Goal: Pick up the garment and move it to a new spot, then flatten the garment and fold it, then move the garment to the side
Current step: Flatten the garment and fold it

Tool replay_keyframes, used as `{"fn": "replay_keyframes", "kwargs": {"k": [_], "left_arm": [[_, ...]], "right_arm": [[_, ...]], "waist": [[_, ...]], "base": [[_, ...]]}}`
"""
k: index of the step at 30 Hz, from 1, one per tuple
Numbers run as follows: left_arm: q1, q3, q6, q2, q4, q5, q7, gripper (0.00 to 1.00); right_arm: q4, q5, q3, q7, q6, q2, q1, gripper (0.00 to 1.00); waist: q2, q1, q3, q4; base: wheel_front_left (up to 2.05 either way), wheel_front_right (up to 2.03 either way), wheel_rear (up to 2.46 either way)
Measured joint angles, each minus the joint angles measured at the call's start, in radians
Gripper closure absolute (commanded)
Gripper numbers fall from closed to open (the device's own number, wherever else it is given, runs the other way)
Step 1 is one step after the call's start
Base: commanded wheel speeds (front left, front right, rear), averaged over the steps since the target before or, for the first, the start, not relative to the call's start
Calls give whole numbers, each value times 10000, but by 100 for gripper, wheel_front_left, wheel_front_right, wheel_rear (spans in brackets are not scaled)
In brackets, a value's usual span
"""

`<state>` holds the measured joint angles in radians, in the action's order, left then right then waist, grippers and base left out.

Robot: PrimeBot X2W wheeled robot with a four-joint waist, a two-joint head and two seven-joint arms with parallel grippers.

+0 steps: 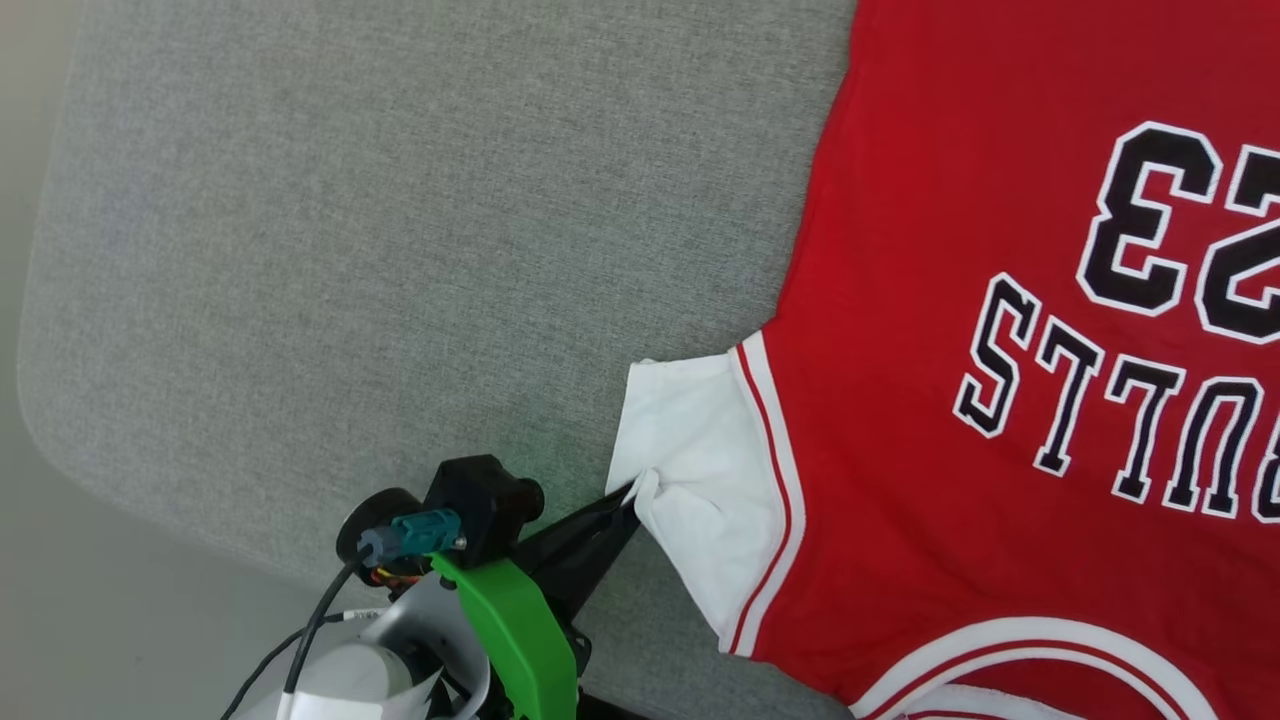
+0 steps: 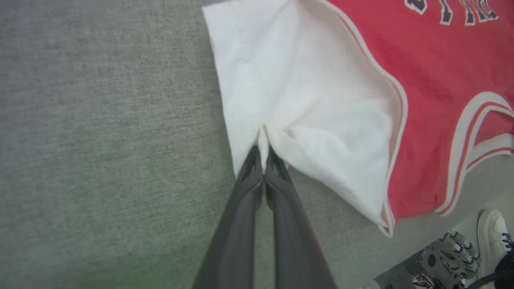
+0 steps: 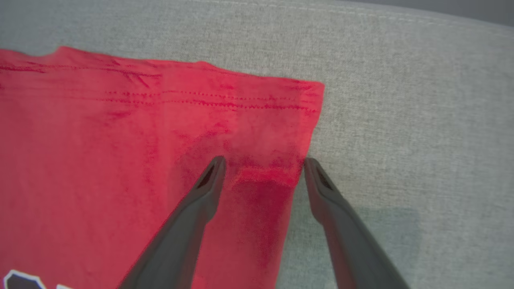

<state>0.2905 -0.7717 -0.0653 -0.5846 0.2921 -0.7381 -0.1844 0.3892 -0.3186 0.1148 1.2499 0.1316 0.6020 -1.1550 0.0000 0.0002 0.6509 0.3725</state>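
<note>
You have the garment (image 1: pixel 950 300) spread face-up on the grey tabletop (image 1: pixel 400 250), collar toward the robot and hem (image 3: pixel 200 80) away, so its long axis runs straight out from the robot and the lettering reads upside down. The left gripper (image 1: pixel 632 497) pinches the white sleeve (image 1: pixel 700 440) edge between closed fingers, likely to draw it flat. The right gripper (image 3: pixel 263 162) straddles the red side edge near the hem corner, fingers spread and holding nothing.

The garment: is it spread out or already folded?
Spread out, where visible: the garment lies face up on the grey surface, lettering showing, white sleeve extended sideways, hem edge lying unfolded.
</note>
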Motion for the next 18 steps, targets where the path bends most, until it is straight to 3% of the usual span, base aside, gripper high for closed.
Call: {"fn": "replay_keyframes", "kwargs": {"k": [9,10,11,12,18], "left_arm": [[163,-69,86,268,-136,10,121,100],[175,-75,86,278,-153,10,123,100],[181,-77,88,284,-174,10,134,100],[182,-84,88,286,-205,10,165,100],[186,-75,86,286,-291,10,178,100]], "right_arm": [[347,155,-403,-132,0,234,-250,0],[364,132,-449,-115,-2,257,-246,25],[366,107,-491,-96,-2,284,-233,92],[366,58,-531,-94,-2,305,-191,100],[391,-186,-669,-213,0,332,155,100]], "waist": [[0,-1,429,526],[0,-1,437,545],[0,-1,432,555],[0,-1,416,557],[0,-1,229,513]], "base": [[0,0,0],[0,0,0],[0,0,0],[0,0,0],[0,0,0]]}}
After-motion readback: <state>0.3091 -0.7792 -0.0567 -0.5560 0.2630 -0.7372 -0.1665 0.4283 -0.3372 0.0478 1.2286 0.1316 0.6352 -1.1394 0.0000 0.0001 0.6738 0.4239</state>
